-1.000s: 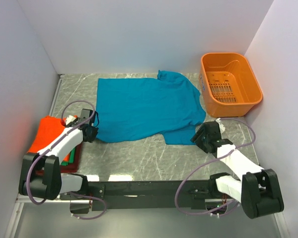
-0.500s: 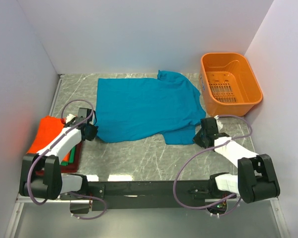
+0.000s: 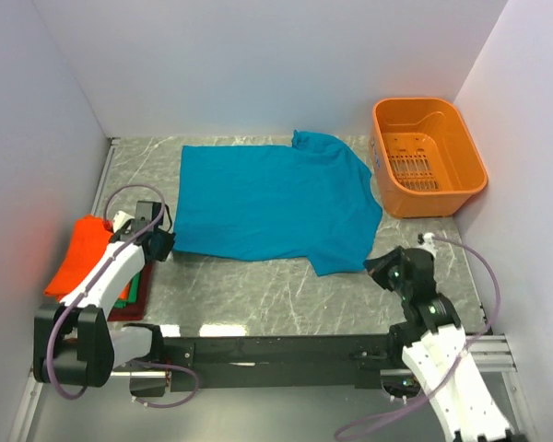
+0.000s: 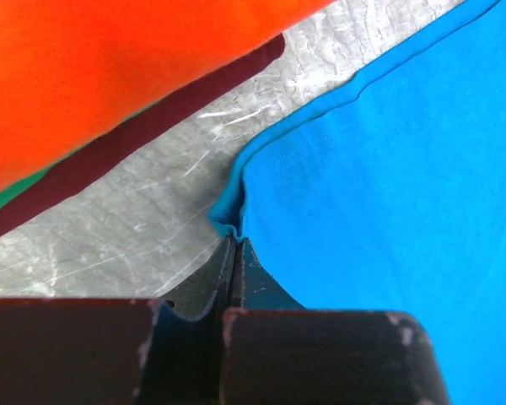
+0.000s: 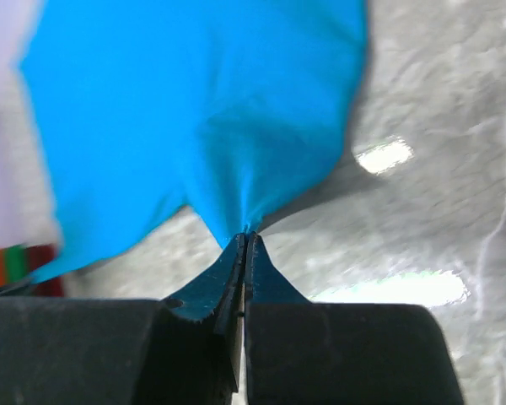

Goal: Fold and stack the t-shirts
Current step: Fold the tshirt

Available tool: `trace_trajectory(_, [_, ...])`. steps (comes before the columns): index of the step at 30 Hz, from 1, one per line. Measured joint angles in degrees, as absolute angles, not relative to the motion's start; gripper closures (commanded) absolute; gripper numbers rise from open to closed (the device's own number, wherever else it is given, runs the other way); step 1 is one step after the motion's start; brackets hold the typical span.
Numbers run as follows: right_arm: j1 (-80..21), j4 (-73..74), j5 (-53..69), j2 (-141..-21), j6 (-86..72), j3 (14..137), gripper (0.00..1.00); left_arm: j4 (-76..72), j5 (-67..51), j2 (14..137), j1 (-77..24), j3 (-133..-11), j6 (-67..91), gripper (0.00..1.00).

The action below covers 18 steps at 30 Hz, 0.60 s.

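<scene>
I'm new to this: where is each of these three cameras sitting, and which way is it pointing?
Top view: fixed above and behind the arms, looking down on the table; shows the left arm, the right arm, the teal t-shirt.
Left wrist: rides the left arm, looking forward past its shut jaws, which pinch a shirt corner beside the folded stack.
Right wrist: rides the right arm, looking past its shut jaws, pinching the shirt's other near corner.
Shared: all three show the teal t-shirt.

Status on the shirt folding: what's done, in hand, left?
Done: a folded stack, orange shirt on top, at the left. In hand: the teal shirt lies spread flat, left gripper and right gripper both shut on its near corners. Left: folding it and adding it to the stack.
</scene>
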<state>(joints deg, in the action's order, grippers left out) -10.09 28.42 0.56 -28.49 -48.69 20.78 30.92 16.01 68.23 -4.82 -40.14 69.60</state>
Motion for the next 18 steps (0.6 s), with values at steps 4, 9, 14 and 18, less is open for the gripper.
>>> trace_trajectory(4, [-10.07,35.31,2.09,-17.08,-50.87,20.86,1.00,31.90,16.60,66.30,-4.78,-39.05,69.67,0.99])
trace_trajectory(9, [-10.07,44.21,3.55,-11.35,-51.81,21.50,1.00,34.26,17.85,62.96,-4.80,-37.06,69.87,0.99])
trace_trajectory(14, [-10.07,51.48,4.58,-8.12,-51.53,24.88,1.00,37.67,19.07,58.08,-4.78,-36.56,70.06,0.99])
trace_trajectory(18, [-10.07,53.56,4.78,-7.27,-50.33,26.83,1.00,39.09,19.66,55.57,-4.78,-36.53,70.15,0.99])
